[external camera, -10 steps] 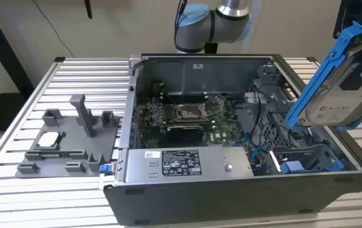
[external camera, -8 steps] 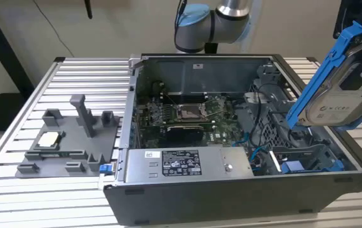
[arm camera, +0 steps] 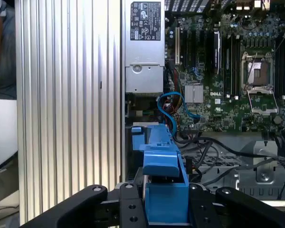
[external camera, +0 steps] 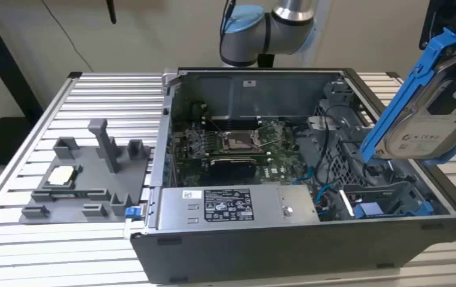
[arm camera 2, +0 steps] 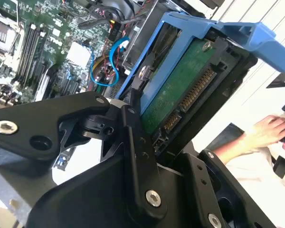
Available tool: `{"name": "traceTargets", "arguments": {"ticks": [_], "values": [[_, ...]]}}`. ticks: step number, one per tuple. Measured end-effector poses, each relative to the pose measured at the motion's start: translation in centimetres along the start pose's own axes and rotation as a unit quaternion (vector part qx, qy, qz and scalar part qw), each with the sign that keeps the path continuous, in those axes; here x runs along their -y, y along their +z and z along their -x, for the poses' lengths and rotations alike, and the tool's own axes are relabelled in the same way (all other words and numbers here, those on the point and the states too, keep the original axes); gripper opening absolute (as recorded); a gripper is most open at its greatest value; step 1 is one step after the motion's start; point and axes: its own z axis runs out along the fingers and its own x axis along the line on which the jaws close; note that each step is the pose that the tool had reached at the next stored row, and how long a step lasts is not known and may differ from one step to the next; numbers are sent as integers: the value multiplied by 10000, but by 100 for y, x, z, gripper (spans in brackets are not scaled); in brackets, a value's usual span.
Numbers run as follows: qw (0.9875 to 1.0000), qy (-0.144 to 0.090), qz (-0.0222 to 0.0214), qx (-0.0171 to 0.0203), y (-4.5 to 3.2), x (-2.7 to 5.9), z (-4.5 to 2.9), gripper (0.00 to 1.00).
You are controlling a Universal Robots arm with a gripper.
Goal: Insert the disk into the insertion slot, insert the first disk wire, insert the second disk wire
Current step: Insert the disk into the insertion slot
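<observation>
At the near edge of the open computer case [external camera: 211, 251], the grey labelled power-supply box [external camera: 236, 206] lies along the front wall. To its right, in the near right corner, sits the insertion slot [external camera: 380, 194], a grey bay with blue side pieces and no disk in it. Left of the case, a grey plastic fixture [external camera: 84, 173] rests on the slatted table [external camera: 92, 95].

Above the case's right side the disk [external camera: 431, 128] hangs in the air, steeply tilted in its blue carrier, well clear of the slot. The gripper [arm camera: 165, 195] is clamped on it: in the first wrist view, black fingers [arm camera: 128, 202] press the carrier from both sides. In the second wrist view, the disk's green circuit board [arm camera 2: 180, 90] faces the camera.

Farther in, a blue cable [arm camera: 168, 107] loops beside the power-supply box, and the motherboard [external camera: 239, 143] covers the case floor. At the far edge rises the arm's base [external camera: 268, 24]. In the second wrist view, a person's hand [arm camera 2: 270, 130] rests beyond the table.
</observation>
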Motion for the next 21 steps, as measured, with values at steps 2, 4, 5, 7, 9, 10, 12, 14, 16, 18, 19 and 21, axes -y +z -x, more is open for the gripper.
{"name": "traceTargets", "arguments": {"ticks": [2, 4, 5, 7, 9, 10, 12, 14, 16, 18, 19, 21], "values": [[10000, 0, -1, 0, 13, 0, 0, 33], [10000, 0, -2, -1, 25, 1, 0, 33], [10000, 0, -3, -1, 30, 1, 0, 33], [10000, 1, -4, -2, 39, 1, 0, 33], [10000, 0, -4, -2, 46, 1, 0, 33], [10000, 0, -4, -2, 49, 2, 0, 33], [10000, 0, -4, -4, 56, 2, 0, 33], [10000, 1, -4, -5, 63, 2, 0, 33], [10000, 0, -4, -6, 68, 2, 0, 33], [10000, 0, -4, -8, 75, 3, 0, 33], [10000, 1, -4, -8, 78, 3, 0, 33], [10000, 1, -4, -8, 84, 3, 0, 33]]}}
